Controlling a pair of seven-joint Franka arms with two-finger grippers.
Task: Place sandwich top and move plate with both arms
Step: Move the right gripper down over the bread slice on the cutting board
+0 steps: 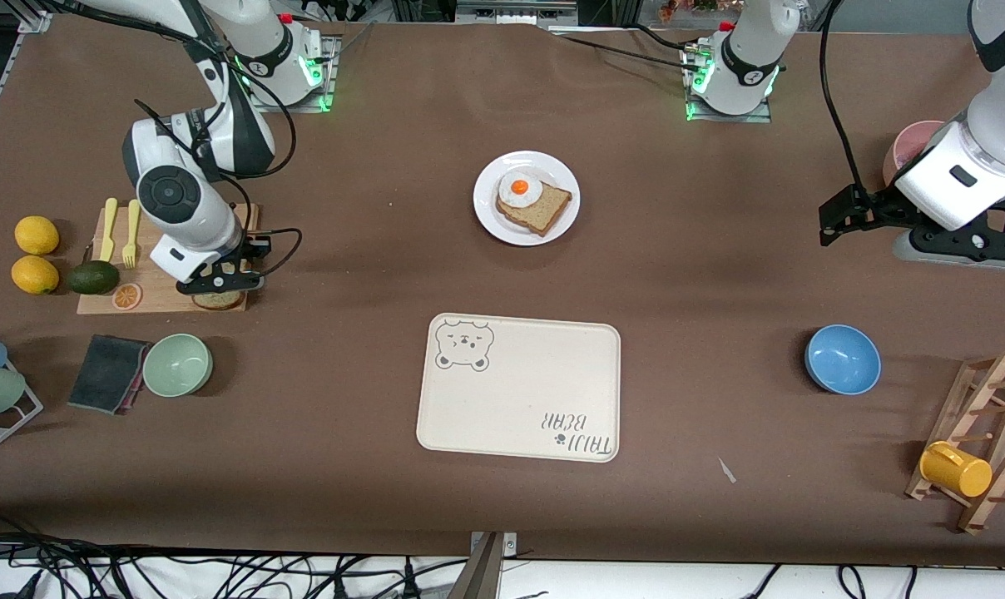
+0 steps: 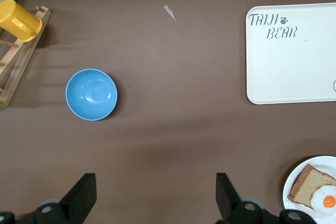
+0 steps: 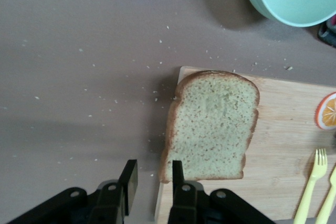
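The sandwich top lies flat on a wooden cutting board toward the right arm's end of the table; it shows plainly in the right wrist view. My right gripper is low over it, open with a narrow gap. One finger is at the slice's corner and the other is off the board's edge. The white plate holds a darker bread slice with a fried egg. My left gripper is open wide and empty, up over bare table at the left arm's end.
A cream bear-print tray lies nearer the front camera than the plate. There is a blue bowl, a green bowl, and a pink bowl. A yellow fork and knife, an avocado and lemons are by the board. A rack holds a yellow mug.
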